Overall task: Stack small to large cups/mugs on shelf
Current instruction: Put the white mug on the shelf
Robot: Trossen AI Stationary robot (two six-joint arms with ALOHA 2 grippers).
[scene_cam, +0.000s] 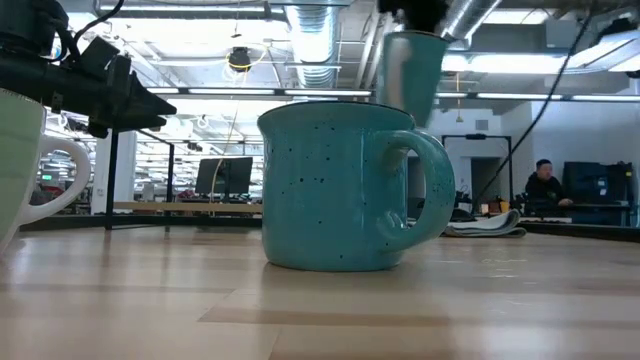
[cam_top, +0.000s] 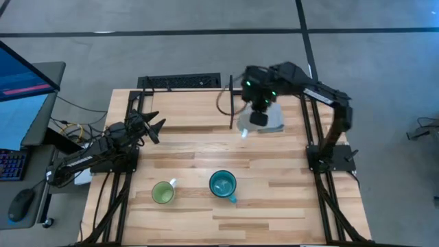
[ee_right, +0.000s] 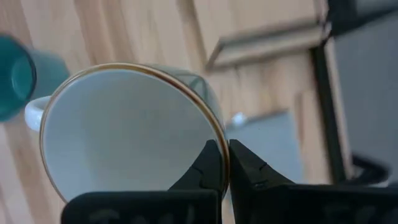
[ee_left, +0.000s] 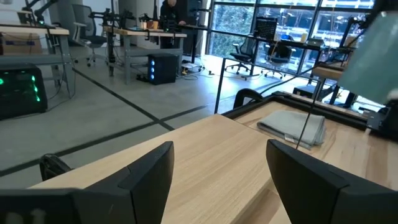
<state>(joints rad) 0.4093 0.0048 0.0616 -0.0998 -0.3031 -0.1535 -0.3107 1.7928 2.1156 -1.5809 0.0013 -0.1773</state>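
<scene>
The right hand (ee_right: 224, 163) pinches the rim of the white mug (ee_right: 127, 134), fingers tight together on it, holding it up in the air above the gray cloth (cam_top: 271, 122). The left hand (cam_top: 152, 127) waits spread apart, far from the cloth. The teal mug (cam_top: 223, 184) and green mug (cam_top: 162, 193) sit on the table (cam_top: 274, 206), well away from the cloth.

Green mug (scene_cam: 25, 165) cut by low view's edge; white mug (cam_top: 245, 126) mostly in sight behind the teal mug.

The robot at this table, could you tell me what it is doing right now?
The right gripper is pinching the rim of the white mug and holding it in the air over the far side of the table. The green mug and teal mug sit near the front edge. The left gripper waits open at the left side.
</scene>
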